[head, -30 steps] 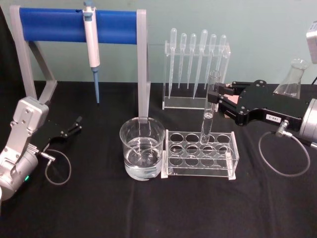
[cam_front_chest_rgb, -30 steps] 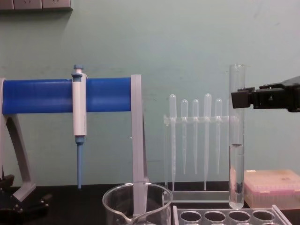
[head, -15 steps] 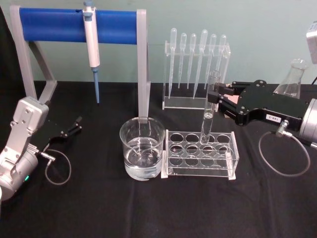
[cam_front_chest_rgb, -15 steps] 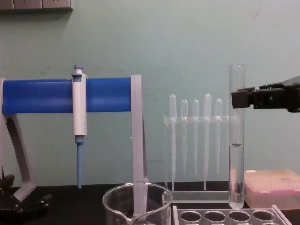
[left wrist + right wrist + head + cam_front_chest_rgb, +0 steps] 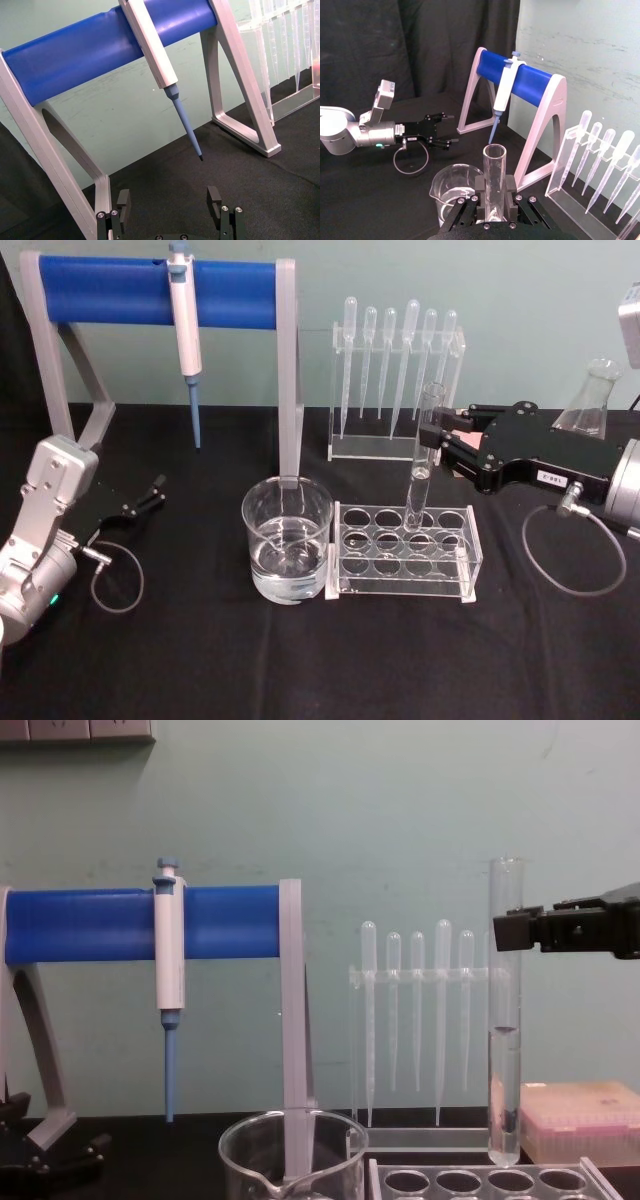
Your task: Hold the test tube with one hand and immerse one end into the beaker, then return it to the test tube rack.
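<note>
Obscured items: in the chest view the bottom edge cuts off the beaker (image 5: 290, 1152) and the test tube rack (image 5: 480, 1182), and the right edge cuts off the right hand (image 5: 512, 930). In the right wrist view the lower test tube (image 5: 493, 172) is hidden behind the jaws. It cannot be determined whether the tube's round bottom touches the rack.

Test tube: long, clear glass with a flared open rim, upright with a slight tilt. A level line shows partway up, with what appears to be clear liquid below it. The tube (image 5: 424, 455) stands over the far row of the rack (image 5: 400, 581), at about 1 o'clock from the rack's centre. The right hand (image 5: 432, 438) enters from 3 o'clock, its jaws closed on the upper tube just below the rim.

Containers: the beaker (image 5: 262, 530) sits just beside the rack at 9 o'clock, holding clear liquid in its lower part.

The left hand (image 5: 155, 490) rests at 9 o'clock from the beaker, well apart, jaws wide.
</note>
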Controlling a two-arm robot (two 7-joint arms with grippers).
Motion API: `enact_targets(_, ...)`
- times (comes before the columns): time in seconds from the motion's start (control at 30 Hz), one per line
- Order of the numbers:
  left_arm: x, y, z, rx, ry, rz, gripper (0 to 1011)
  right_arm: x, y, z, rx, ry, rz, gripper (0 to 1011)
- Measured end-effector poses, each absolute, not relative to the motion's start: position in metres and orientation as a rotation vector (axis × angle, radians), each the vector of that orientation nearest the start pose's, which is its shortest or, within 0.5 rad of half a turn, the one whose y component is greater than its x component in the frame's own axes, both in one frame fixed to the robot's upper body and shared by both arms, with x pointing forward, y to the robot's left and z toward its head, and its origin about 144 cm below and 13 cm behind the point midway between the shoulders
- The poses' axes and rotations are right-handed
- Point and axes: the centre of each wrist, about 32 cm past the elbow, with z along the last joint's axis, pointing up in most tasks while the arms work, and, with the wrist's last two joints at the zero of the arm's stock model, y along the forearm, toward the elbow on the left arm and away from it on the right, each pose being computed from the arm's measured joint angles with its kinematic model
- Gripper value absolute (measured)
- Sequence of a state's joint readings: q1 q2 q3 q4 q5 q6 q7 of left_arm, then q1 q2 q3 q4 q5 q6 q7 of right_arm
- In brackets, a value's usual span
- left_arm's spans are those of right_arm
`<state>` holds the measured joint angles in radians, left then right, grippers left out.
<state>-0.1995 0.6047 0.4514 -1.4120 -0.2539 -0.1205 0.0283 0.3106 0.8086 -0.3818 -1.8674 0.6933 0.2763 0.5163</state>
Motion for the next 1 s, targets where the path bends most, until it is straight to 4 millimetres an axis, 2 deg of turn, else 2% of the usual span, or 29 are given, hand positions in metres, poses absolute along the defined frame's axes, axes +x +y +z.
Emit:
enact_targets(0.6,0.489,0.310,1.140,0.304,-0.285,1.248,1000,0.483,-0.289,1.315,-0.162,-0.101,-0.601,241)
enact_targets(0.8,0.489,0.310,1.140,0.304,-0.285,1.248,1000,0.485,-0.272,1.325,-0.136,-0.129,-0.581,241)
enact_targets(1.0,0.489,0.310,1.140,0.304,-0.285,1.248,1000,0.490,-0.246,1.335,-0.102,-0.144,-0.562,241)
